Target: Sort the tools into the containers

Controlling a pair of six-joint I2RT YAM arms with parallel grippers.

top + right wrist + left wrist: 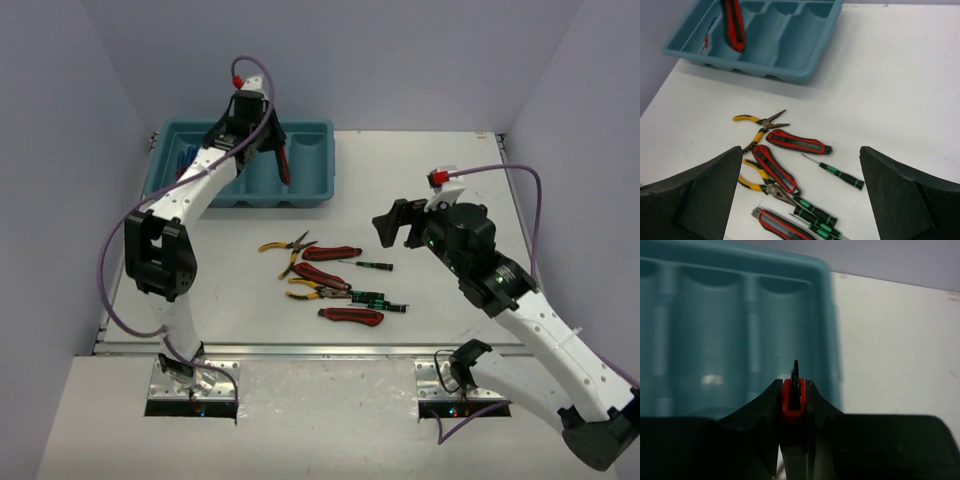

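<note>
My left gripper (272, 145) is shut on a red-and-black utility knife (284, 166) and holds it over the teal tray (270, 198); which compartment lies under it I cannot tell. In the left wrist view the knife (792, 396) is pinched between the fingers above the tray (710, 340). My right gripper (393, 224) is open and empty, high over the table's right half. In its wrist view (800, 150) the loose tools lie below: yellow-handled pliers (760, 125), three utility knives (797, 142) and several black-and-green screwdrivers (840, 175). The held knife (733, 22) shows there too.
A thin blue-and-red screwdriver (707, 37) lies in the tray's leftmost compartment. The loose tools cluster mid-table (330, 280), between the two arms. The tray (765, 70) stands at the back left. Purple walls close the table's sides and back.
</note>
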